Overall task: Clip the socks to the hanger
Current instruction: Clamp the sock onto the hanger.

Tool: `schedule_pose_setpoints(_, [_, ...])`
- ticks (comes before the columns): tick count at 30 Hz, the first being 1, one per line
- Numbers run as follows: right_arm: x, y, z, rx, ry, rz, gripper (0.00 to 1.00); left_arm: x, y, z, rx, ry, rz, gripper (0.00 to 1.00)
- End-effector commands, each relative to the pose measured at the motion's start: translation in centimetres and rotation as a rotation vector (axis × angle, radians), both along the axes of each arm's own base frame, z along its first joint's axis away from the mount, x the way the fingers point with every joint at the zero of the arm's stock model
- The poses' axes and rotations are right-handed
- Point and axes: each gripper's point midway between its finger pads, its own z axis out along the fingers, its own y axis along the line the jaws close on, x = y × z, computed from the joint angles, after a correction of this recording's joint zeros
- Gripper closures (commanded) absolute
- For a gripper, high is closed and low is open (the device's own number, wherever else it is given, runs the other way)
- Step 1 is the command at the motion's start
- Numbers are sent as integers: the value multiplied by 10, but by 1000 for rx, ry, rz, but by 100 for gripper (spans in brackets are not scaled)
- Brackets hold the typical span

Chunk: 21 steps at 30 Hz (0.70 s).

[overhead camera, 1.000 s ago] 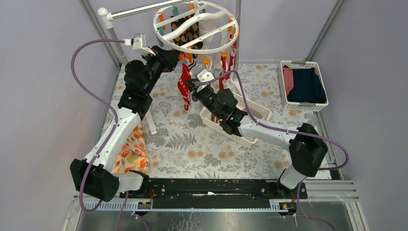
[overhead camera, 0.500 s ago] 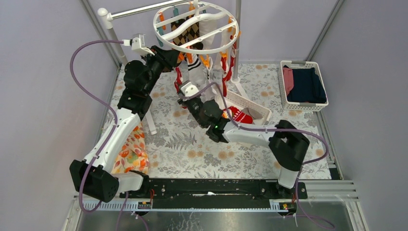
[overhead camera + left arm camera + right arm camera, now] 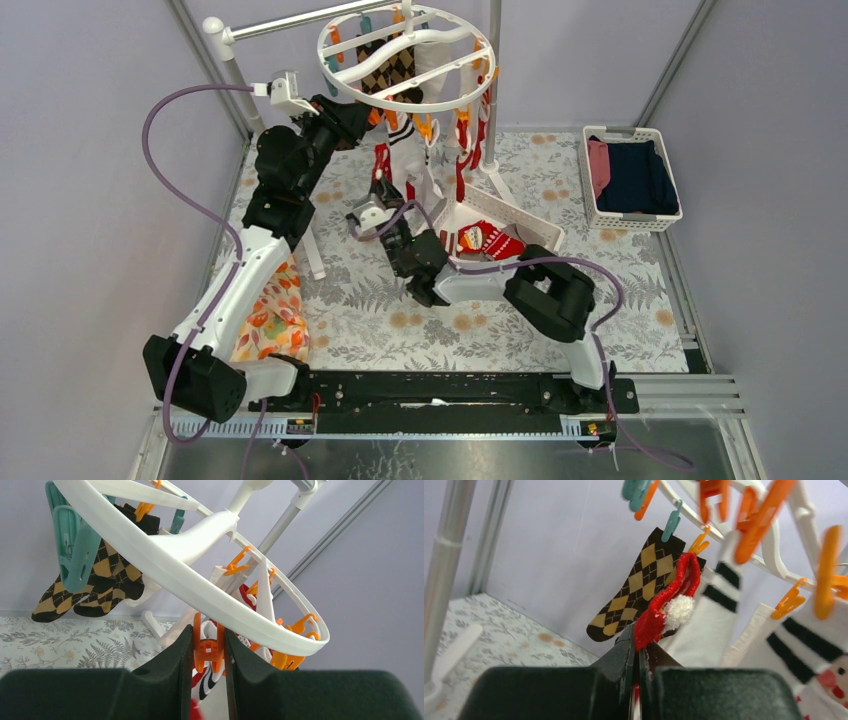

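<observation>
Left jaws squeezed an orange clip (image 3: 207,649) on the hanger (image 3: 165,572) (likely spreading it) so the right jaws, clamped on a red sock (image 3: 651,620), could feed it in.

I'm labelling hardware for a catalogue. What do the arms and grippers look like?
The left arm and right arm have white links, bulky black joints and a looping purple cable. The left gripper and right gripper have dark, blocky fingers.

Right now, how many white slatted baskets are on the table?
2. The far-right basket holds folded navy and pink clothes; the mid-table basket holds a red-and-white sock. None seems hidden.
</observation>
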Motion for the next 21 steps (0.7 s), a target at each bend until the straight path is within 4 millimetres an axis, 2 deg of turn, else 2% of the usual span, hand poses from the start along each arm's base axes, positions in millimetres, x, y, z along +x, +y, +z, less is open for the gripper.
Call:
schedule_pose_setpoints(1, [-10, -11, 36, 73, -161, -122, 100, -11, 3, 22, -23, -43, 7, 90])
schedule_pose_setpoints(6, [-9, -3, 33, 46, -173, -143, 100, -13, 4, 22, -19, -44, 8, 90])
schedule_pose_setpoints(10, [-13, 6, 42, 17, -216, -159, 100, -14, 4, 23, -19, -46, 8, 90])
schedule_pose_setpoints(13, [-11, 7, 51, 9, -237, -204, 100, -12, 4, 22, -21, -41, 7, 90])
schedule_pose_setpoints(21, [-6, 7, 57, -17, -260, -258, 100, -12, 3, 20, -18, -35, 2, 90])
